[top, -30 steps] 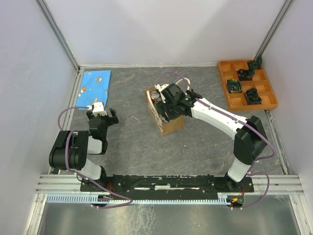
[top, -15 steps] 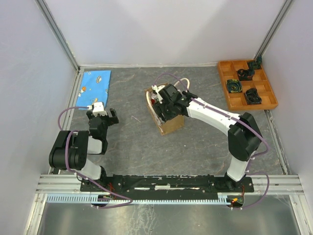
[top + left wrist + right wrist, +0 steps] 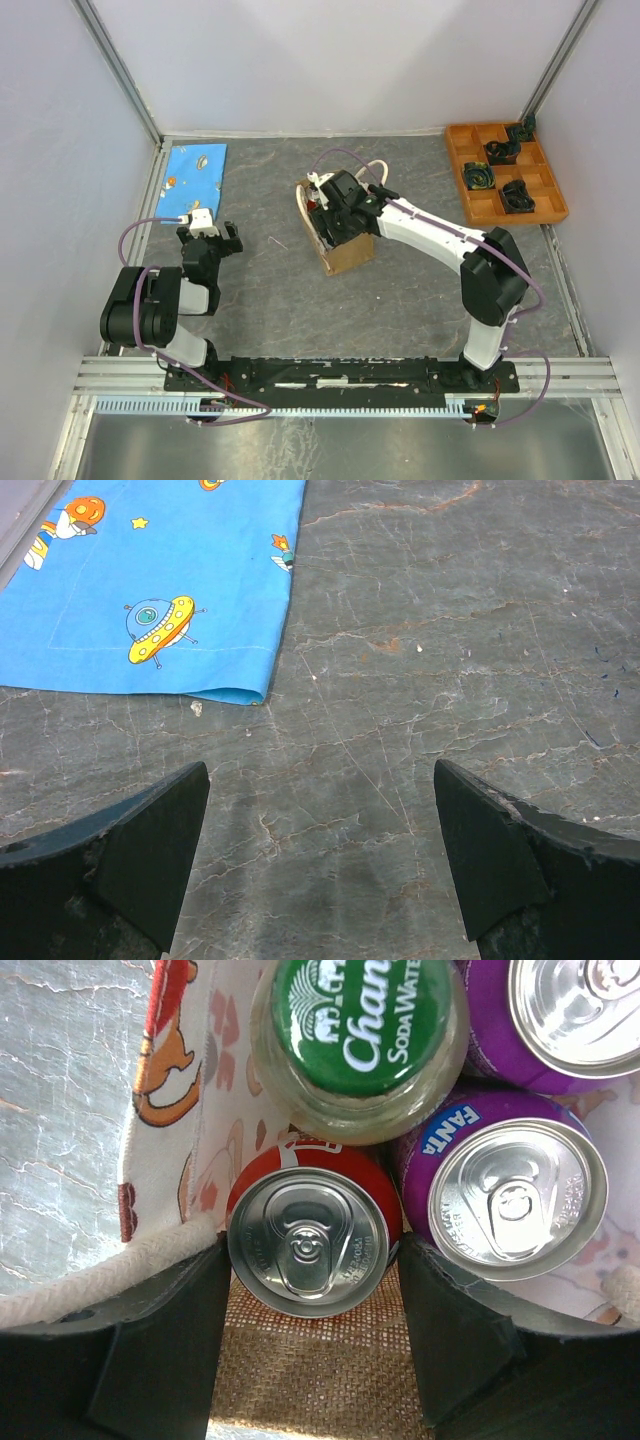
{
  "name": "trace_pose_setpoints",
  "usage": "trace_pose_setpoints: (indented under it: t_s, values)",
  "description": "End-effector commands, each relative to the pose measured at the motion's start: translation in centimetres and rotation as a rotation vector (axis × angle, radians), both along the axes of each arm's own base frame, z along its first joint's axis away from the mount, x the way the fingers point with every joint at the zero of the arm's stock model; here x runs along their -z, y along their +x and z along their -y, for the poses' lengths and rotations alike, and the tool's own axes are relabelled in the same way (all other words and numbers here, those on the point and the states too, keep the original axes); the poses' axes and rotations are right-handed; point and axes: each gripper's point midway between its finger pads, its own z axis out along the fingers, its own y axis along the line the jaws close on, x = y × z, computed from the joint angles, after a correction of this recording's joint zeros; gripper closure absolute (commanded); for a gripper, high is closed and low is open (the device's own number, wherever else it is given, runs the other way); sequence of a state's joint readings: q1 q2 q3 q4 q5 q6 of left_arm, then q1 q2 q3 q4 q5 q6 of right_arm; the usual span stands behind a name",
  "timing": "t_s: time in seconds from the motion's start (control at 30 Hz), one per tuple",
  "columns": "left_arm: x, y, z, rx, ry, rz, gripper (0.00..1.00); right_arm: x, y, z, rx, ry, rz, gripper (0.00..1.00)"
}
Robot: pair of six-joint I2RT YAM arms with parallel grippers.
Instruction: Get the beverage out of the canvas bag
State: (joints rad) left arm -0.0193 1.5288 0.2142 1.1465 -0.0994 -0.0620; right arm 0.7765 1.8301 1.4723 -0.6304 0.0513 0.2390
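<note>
- Right hand (image 3: pixel 312 1260) in bag (image 3: pixel 350 255), fingers (image 3: pixel 160 1340) hugging red can (image 3: pixel 308 1235); grip unclear.
- Bottle (image 3: pixel 360 1020), purple cans (image 3: pixel 515 1200) crowd against it.
- Left hand (image 3: pixel 320 860) wide over worktop (image 3: pixel 450 630) near cloth (image 3: pixel 150 580).

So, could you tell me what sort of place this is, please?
Probably a robotics lab test cell: plain white panel walls, the left arm and right arm bolted to an aluminium rail, and staged props, a canvas bag and an orange tray, on the tabletop.
</note>
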Motion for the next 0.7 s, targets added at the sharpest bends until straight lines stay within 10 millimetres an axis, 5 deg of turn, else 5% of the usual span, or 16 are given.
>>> trace_pose_setpoints:
  t_s: [0.0,0.67]
  values:
    - [-1.9,0.9,-0.2,-0.001,0.043,0.061,0.01,8.0,-3.5,3.5,-0.009,-0.249,-0.167,0.29]
    - [-1.8,0.8,-0.2,-0.001,0.043,0.058,0.01,11.6,-3.9,3.7,-0.004,-0.29,-0.219,0.27]
